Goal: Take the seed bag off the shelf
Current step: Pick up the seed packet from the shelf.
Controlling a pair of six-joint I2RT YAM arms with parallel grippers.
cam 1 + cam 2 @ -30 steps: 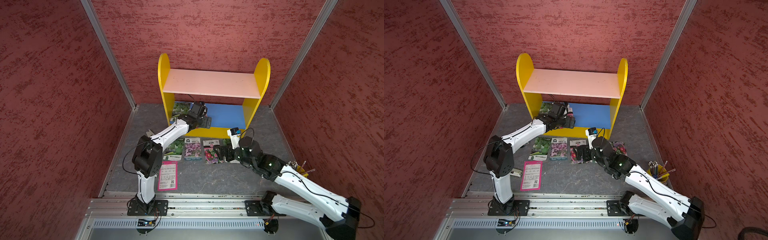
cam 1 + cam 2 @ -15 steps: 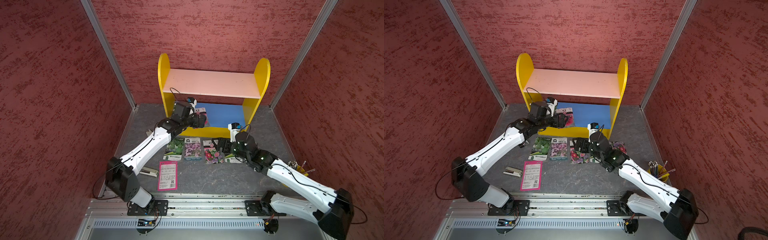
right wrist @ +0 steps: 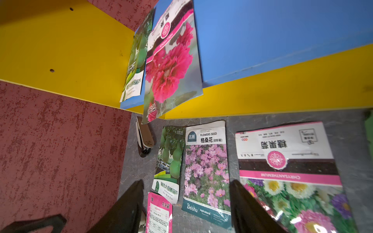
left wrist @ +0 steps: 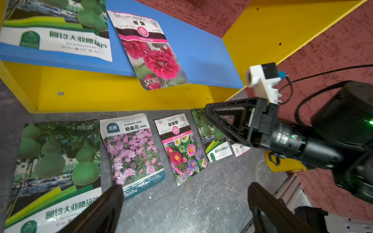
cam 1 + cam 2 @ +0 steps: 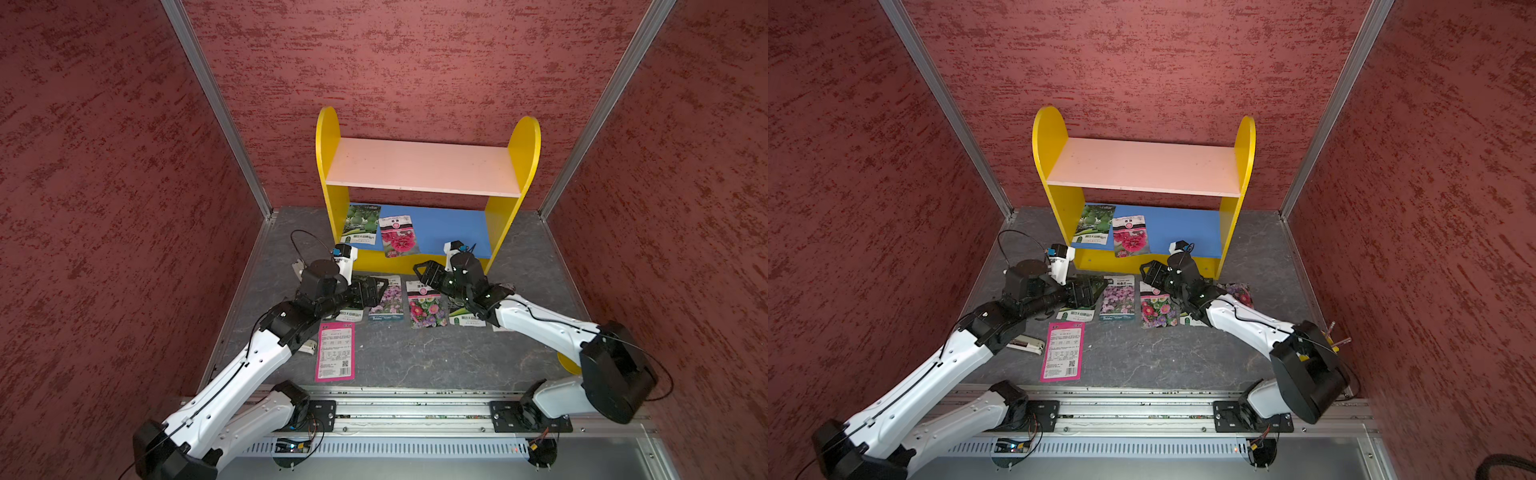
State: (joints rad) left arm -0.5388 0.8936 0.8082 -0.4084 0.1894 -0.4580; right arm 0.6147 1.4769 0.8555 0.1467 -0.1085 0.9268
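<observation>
The shelf (image 5: pixel 419 166) stands against the back wall, with yellow sides, a pink upper board and a blue lower board (image 5: pixel 449 228). Two seed bags lie on the blue board. A green gourd bag (image 5: pixel 360 224) sits at its left end. A pink hollyhock bag (image 5: pixel 399 235) (image 4: pixel 151 50) (image 3: pixel 171 64) beside it hangs over the front edge. My left gripper (image 5: pixel 380 286) (image 4: pixel 184 186) is open and holds nothing, well above the floor in front of the shelf. My right gripper (image 5: pixel 422 272) (image 3: pixel 186 181) is open, holds nothing and points left, just in front of the shelf's base.
Several seed bags (image 5: pixel 388 297) lie in a row on the grey floor before the shelf, and a pink bag (image 5: pixel 336 351) lies nearer the front. A stapler (image 5: pixel 1027 344) lies by the left arm. A yellow pen cup (image 4: pixel 286 163) stands at the right. Red walls close three sides.
My left gripper has drawn back out of the shelf and risen a little. The hollyhock bag now overhangs the blue board's front edge. My right gripper's jaws have narrowed a little.
</observation>
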